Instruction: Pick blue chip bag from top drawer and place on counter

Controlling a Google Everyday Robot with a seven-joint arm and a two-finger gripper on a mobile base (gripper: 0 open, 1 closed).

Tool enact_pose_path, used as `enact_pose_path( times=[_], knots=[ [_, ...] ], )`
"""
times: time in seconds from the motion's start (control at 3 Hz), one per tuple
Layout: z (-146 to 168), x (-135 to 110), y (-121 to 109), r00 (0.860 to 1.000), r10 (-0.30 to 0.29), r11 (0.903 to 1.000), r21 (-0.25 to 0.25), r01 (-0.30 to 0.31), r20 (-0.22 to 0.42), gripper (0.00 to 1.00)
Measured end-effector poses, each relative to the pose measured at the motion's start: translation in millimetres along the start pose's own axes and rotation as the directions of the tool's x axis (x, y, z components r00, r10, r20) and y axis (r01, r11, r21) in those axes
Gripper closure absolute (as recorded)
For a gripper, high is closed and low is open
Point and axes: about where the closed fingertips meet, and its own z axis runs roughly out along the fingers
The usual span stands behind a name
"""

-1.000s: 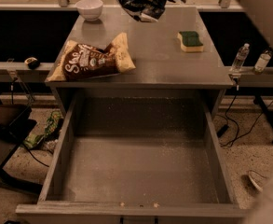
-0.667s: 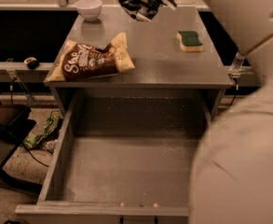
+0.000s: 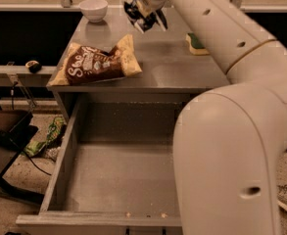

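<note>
My gripper (image 3: 146, 16) hangs over the far middle of the grey counter (image 3: 172, 70), a little above its surface. It is shut on a small dark navy bag with white edges, the blue chip bag (image 3: 140, 20), which sits crumpled between the fingers. The top drawer (image 3: 116, 180) is pulled out below the counter. Its speckled bottom is bare where I can see it. My white arm (image 3: 231, 131) hides the drawer's right part.
A larger brown-and-tan chip bag (image 3: 96, 65) lies at the counter's front left corner. A white bowl (image 3: 93, 9) stands at the back left and a green sponge (image 3: 197, 43) at the right. Cables and clutter lie on the floor at left.
My arm has swung into the foreground and now covers the right side of the view. The gripper with the bag has come down a little toward the counter.
</note>
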Motion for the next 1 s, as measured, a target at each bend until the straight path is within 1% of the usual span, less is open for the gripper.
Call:
enact_pose_path(
  times=[0.33,0.67,1.0],
  knots=[
    [48.8,3.6,6.8,0.990,0.131,0.9912,-0.024,-0.130,0.045,1.00],
    [59.8,4.8,9.6,0.987,0.155,0.9877,-0.029,-0.154,0.051,0.85],
    [59.8,4.8,9.6,0.987,0.155,0.9877,-0.029,-0.154,0.051,0.62]
  ],
)
